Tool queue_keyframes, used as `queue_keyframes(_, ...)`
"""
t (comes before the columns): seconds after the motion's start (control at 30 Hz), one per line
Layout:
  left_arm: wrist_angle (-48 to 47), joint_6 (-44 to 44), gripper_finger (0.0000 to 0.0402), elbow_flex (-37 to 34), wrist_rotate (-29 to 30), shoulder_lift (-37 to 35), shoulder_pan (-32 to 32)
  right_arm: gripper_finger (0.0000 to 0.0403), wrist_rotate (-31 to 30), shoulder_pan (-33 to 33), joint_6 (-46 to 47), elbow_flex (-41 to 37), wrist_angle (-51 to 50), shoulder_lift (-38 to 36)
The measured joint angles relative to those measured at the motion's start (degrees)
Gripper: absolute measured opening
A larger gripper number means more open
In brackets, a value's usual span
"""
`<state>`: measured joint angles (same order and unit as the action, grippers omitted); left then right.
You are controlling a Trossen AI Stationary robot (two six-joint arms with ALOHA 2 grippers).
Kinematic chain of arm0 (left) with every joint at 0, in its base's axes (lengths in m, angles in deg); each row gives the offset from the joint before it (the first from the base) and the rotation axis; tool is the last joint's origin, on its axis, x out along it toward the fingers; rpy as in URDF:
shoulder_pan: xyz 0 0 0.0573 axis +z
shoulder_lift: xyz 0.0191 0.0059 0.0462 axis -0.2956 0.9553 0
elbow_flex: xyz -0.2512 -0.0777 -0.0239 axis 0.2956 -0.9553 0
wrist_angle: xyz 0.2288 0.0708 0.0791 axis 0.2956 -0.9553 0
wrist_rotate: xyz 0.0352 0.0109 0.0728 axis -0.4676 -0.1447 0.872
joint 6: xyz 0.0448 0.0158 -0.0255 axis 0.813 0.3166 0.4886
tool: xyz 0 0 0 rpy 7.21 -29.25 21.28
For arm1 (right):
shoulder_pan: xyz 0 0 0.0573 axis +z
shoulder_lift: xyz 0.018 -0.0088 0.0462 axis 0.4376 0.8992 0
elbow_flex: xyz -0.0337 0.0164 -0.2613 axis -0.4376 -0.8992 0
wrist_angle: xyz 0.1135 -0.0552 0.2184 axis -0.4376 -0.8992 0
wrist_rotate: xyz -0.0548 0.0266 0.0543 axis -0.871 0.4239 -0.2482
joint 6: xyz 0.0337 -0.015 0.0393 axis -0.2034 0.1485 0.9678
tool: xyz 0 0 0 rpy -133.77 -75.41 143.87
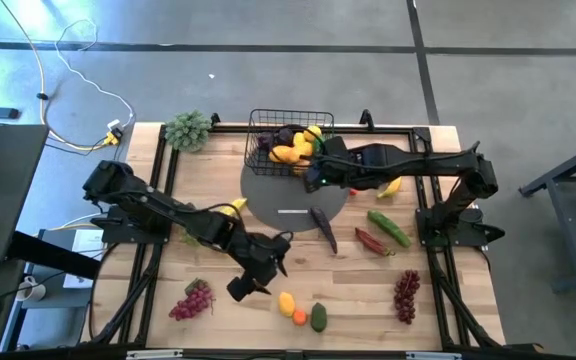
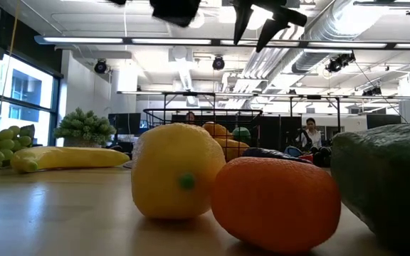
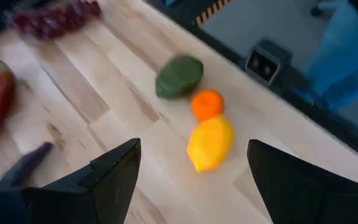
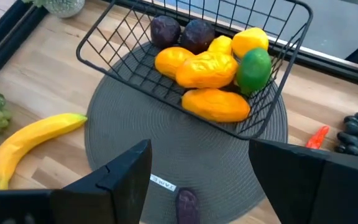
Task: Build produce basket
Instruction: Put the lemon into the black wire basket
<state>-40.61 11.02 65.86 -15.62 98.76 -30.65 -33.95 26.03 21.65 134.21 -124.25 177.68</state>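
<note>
The wooden table (image 1: 168,250) carries a dark grey round mat (image 4: 185,155) toward its far side, and the black wire-mesh basket (image 1: 290,143) sits on the far part of that mat. The basket holds orange mangoes (image 4: 210,70), 2 dark purple fruits (image 4: 182,31), a yellow lemon (image 4: 250,41) and a green fruit (image 4: 255,68). The right gripper (image 1: 315,180) hangs above the mat at the basket's near edge, jaws apart and holding nothing. The left gripper (image 1: 251,281) hovers over the near middle of the table, jaws spread wide and empty, just beside a second lemon (image 3: 210,144), a small orange fruit (image 3: 206,104) and an avocado (image 3: 179,77) lined up near the front edge. A banana (image 4: 30,144) lies beside the mat on the left arm's side. Red grapes (image 1: 192,300) lie near the front left, dark red grapes (image 1: 406,294) near the front right. A cucumber (image 1: 389,227) and a red chili (image 1: 372,241) lie right of the mat; an eggplant (image 1: 323,228) lies at its near rim.
</note>
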Motion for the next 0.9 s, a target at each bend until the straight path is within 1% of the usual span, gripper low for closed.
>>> queue_keyframes(0.17,1.91,2.36,0.0285,-0.08,-0.45,3.66,-0.3,0.025,0.02,0.54,0.86,-0.02,-0.62,0.02)
queue_keyframes(0.3,4.94,2.92,0.0285,0.0,-3.12,6.55,-0.35,0.025,0.04,0.92,1.34,-0.02,-0.69,0.02)
queue_keyframes(0.37,6.47,2.96,0.0285,0.07,-3.23,8.01,-0.51,0.025,0.02,1.13,1.87,-0.04,-0.93,0.04)
queue_keyframes(0.5,7.71,2.99,0.0285,0.14,-4.19,10.02,-0.9,0.025,0.07,1.26,2.16,-0.06,-1.14,0.04)
queue_keyframes(0.6,8.59,2.93,0.0285,0.05,-7.3,11.69,-0.92,0.025,0.07,1.23,2.16,-0.07,-1.15,0.04)
queue_keyframes(0.9,12.3,2.87,0.0285,0.09,-9.05,15.17,-0.96,0.025,0.07,1.22,2.16,-0.07,-1.29,0.04)
